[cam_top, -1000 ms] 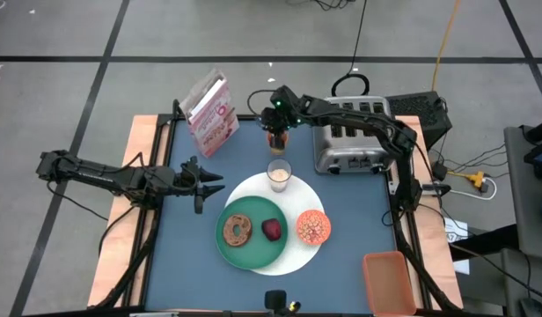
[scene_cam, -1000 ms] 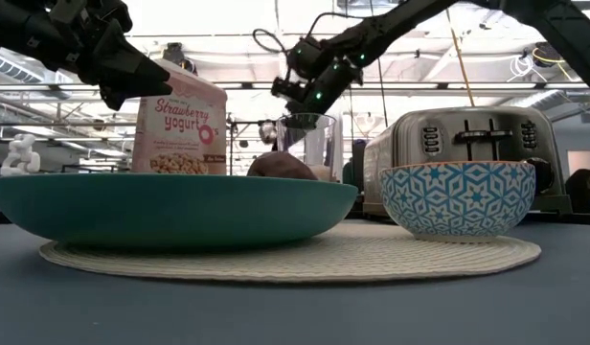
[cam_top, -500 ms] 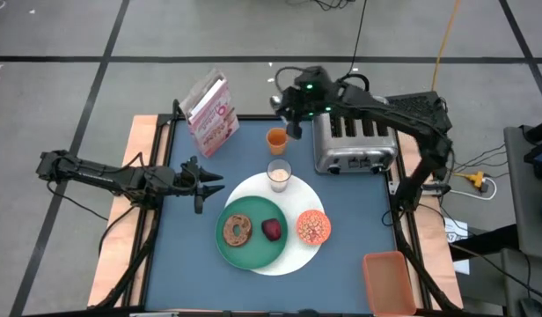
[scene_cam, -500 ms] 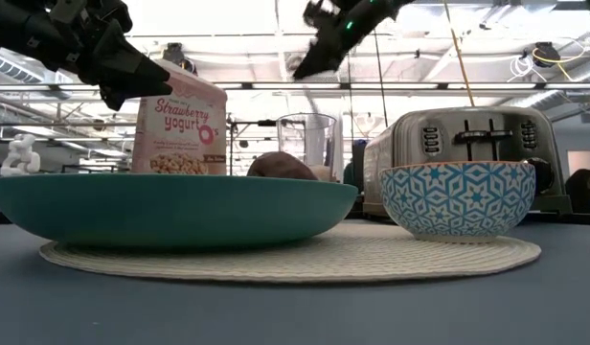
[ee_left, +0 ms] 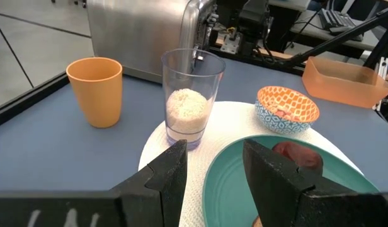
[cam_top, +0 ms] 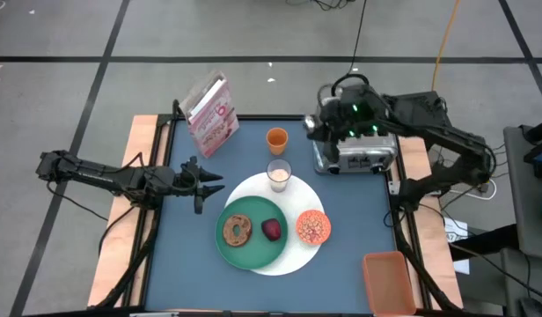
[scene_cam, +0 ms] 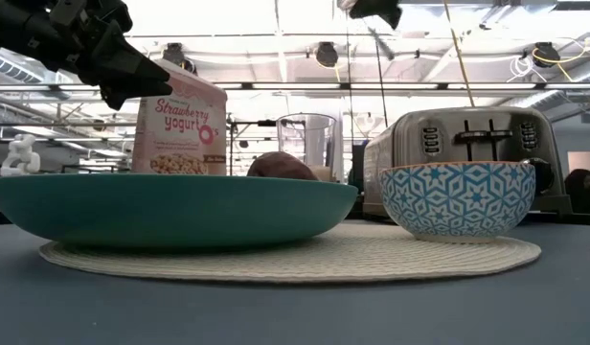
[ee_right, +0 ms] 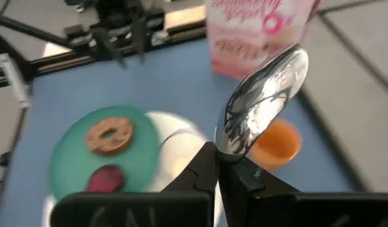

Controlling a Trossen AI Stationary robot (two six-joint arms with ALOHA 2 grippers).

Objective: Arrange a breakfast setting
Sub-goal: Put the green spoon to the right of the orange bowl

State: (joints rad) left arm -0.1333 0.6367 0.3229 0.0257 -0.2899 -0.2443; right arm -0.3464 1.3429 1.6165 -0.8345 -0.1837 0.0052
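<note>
The green round plate (cam_top: 253, 246) lies on the larger white disc (cam_top: 299, 257) and bears the brown bagel (cam_top: 237, 230) and the dark-red fruit (cam_top: 272, 230). The small orange bowl (cam_top: 312, 226) and the milk glass (cam_top: 279, 173) stand on the disc's edge. The orange cup (cam_top: 276, 139) stands behind the glass. The pink cereal box (cam_top: 210, 113) stands at the far left. My right gripper (cam_top: 315, 125) is high over the toaster, shut on the metal spoon (ee_right: 263, 101). My left gripper (cam_top: 209, 182) hovers open and empty left of the plate. My right gripper pinches the spoon between its two fingers (ee_right: 200, 173) just below the spoon's bowl, at the neck (ee_right: 227, 154). The bowl of the spoon sticks out past the fingertips. The handle is hidden behind the fingers. The spoon is lifted clear of everything.
A metal toaster (cam_top: 355, 150) stands at the table's far right, under my right arm. An orange bin (cam_top: 392, 280) sits off the near right corner. Bare blue table (cam_top: 187, 255) lies left of the plate.
My right gripper has risen from the orange cup and gone toward the table's right edge, to above the toaster. In the low view it has climbed to the picture's top. The cup stays where it was.
</note>
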